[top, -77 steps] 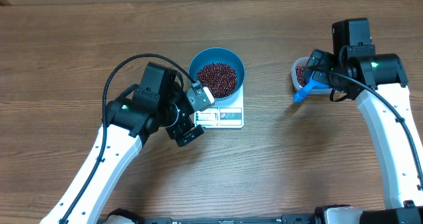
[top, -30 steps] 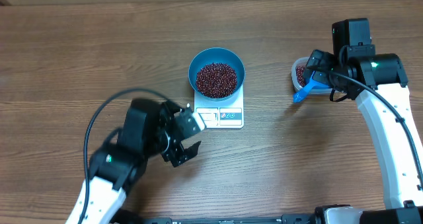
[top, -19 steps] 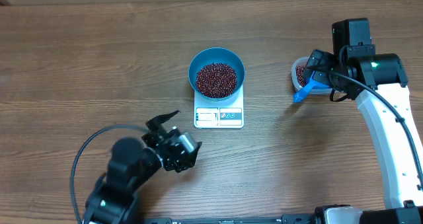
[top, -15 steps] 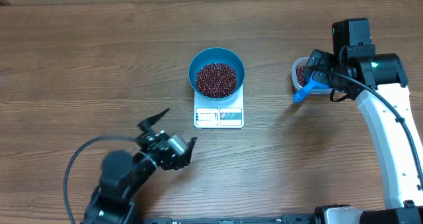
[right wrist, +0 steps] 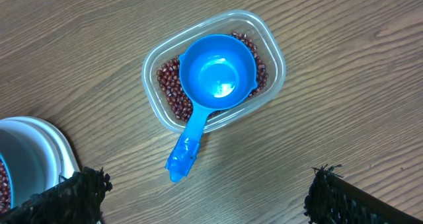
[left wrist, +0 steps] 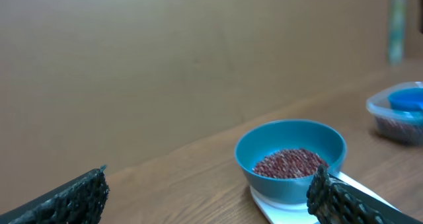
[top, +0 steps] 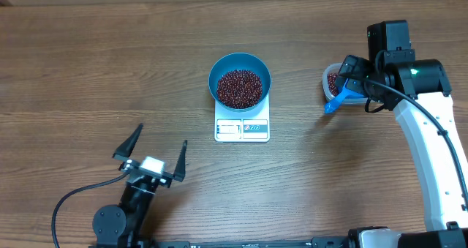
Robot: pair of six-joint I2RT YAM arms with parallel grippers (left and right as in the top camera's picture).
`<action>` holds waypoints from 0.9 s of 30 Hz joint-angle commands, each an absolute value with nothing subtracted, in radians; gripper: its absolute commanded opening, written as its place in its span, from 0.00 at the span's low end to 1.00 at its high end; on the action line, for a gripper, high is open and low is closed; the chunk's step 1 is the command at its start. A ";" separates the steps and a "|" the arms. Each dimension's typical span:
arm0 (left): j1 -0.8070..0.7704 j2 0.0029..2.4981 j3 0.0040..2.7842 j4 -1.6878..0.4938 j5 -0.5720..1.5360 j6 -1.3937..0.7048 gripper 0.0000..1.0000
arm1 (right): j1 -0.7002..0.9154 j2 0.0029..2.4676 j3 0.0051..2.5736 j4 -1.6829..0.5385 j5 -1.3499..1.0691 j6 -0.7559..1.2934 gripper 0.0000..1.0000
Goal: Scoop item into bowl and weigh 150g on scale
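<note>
Overhead view: a wooden table (top: 88,50) seen from above. Near its centre sits the scale (top: 242,129), a small white square with its display panel on the edge nearest the robot. The teal-blue bowl (top: 240,58) stands on the far part of the scale, holding a heap of dark red-brown beans (top: 239,87). Toward the robot and to the left of the scale, well apart from it, the left gripper (top: 162,134) points level, away from the robot, its two black fingers spread wide with nothing between them. To the right of the scale, well apart, is a clear plastic tub (top: 329,78) with more beans inside. The handle of a blue scoop (top: 333,105) sticks out over the tub's rim. The right gripper (top: 345,78) hangs over the tub; its jaws are hard to make out from this angle.

Left wrist view: a low look across the table. The left gripper (left wrist: 211,178) shows as two dark fingertips at the lower corners, set far apart and empty. Between them the bowl (left wrist: 277,184) of beans (left wrist: 285,162) rests on the scale (left wrist: 353,183). The tub (left wrist: 396,118) is blurred, beyond the scale at the right edge.

Right wrist view: looking straight down on the tub (right wrist: 274,52). The scoop (right wrist: 218,72) lies in it, cup facing up and empty, on a layer of beans (right wrist: 170,85), handle hanging out over the rim. The right gripper (right wrist: 208,178) stands wide open, touching nothing.
</note>
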State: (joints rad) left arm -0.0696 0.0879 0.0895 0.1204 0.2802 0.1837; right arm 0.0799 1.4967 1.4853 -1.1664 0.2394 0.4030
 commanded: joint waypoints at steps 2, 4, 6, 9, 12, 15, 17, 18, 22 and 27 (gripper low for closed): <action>-0.040 0.023 0.033 0.124 0.154 -0.088 1.00 | 0.077 1.481 1.488 -1.161 0.241 0.389 1.00; -0.039 0.009 0.009 0.123 0.109 -0.137 1.00 | 0.077 1.481 1.488 -1.161 0.241 0.389 1.00; -0.039 0.002 0.005 0.094 0.076 -0.142 1.00 | 0.077 1.481 1.488 -1.161 0.241 0.389 1.00; -0.039 0.002 0.005 0.053 0.065 -0.142 0.99 | 0.077 1.481 1.488 -1.161 0.241 0.389 1.00; -0.039 0.002 0.005 -0.007 0.066 -0.144 1.00 | 0.077 1.481 1.488 -1.161 0.241 0.389 1.00; -0.039 0.002 0.005 -0.080 0.070 -0.159 1.00 | 0.077 1.481 1.488 -1.161 0.241 0.389 1.00; -0.038 0.002 0.005 -0.078 0.048 -0.132 1.00 | 0.077 1.481 1.488 -1.161 0.241 0.389 1.00; -0.038 0.002 0.005 -0.078 0.048 -0.132 0.99 | 0.077 1.481 1.488 -1.161 0.241 0.389 1.00; -0.038 0.002 0.005 -0.078 0.040 -0.101 0.99 | 0.077 1.481 1.488 -1.161 0.241 0.389 1.00; -0.037 0.002 0.005 -0.079 0.040 -0.021 0.99 | 0.077 1.481 1.488 -1.161 0.241 0.389 1.00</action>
State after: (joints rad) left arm -0.0448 0.0132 0.0090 -0.0750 0.0578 -0.0891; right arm 0.0799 1.4967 1.4853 -1.1652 0.2398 0.4030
